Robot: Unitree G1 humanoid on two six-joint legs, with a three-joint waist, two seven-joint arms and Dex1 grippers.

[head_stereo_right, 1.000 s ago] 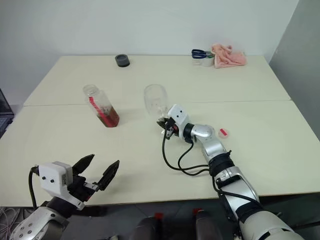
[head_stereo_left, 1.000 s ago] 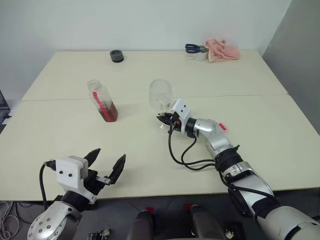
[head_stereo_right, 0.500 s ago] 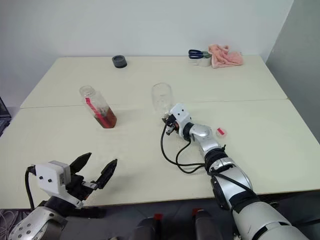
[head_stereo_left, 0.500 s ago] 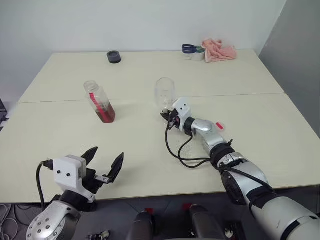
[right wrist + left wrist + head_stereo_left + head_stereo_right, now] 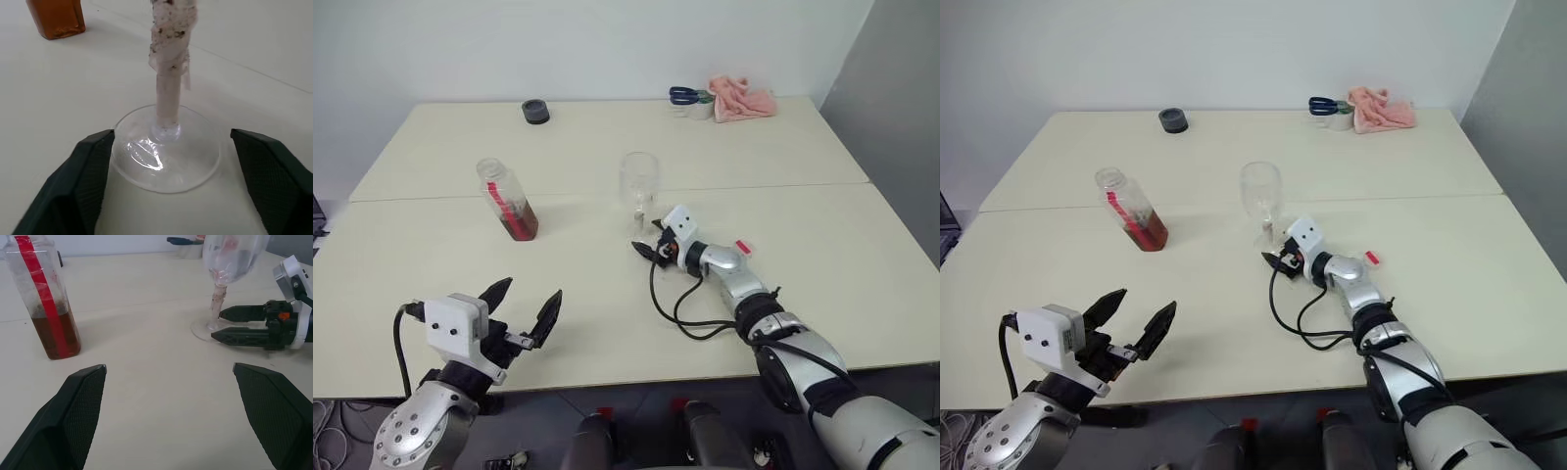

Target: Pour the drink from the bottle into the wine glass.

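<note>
Wine glass [image 5: 639,183] upright on the table [image 5: 803,274], just above centre of the head view, empty as far as can be seen, though the bowl looks smudged in the left wrist view. Right gripper [image 5: 644,248] low on the table directly below the glass in the frame, fingers spread wide, holding nothing; in the right wrist view one finger on either side of the round foot [image 5: 166,149], the left-hand one very near the rim, contact hard to judge.

Bottle [image 5: 510,199] upright at left of centre, well apart from the glass, uncapped, red strip down its side, reddish-brown drink [image 5: 521,219] filling only the lowest part.

Left gripper [image 5: 526,313] at lower left, raised off the table, fingers wide apart and empty, pointed toward the gap between bottle and glass.

Dark roll [image 5: 535,111] at upper left near the far edge. Pink cloth [image 5: 742,97] and scissors [image 5: 688,94] at upper right.
</note>
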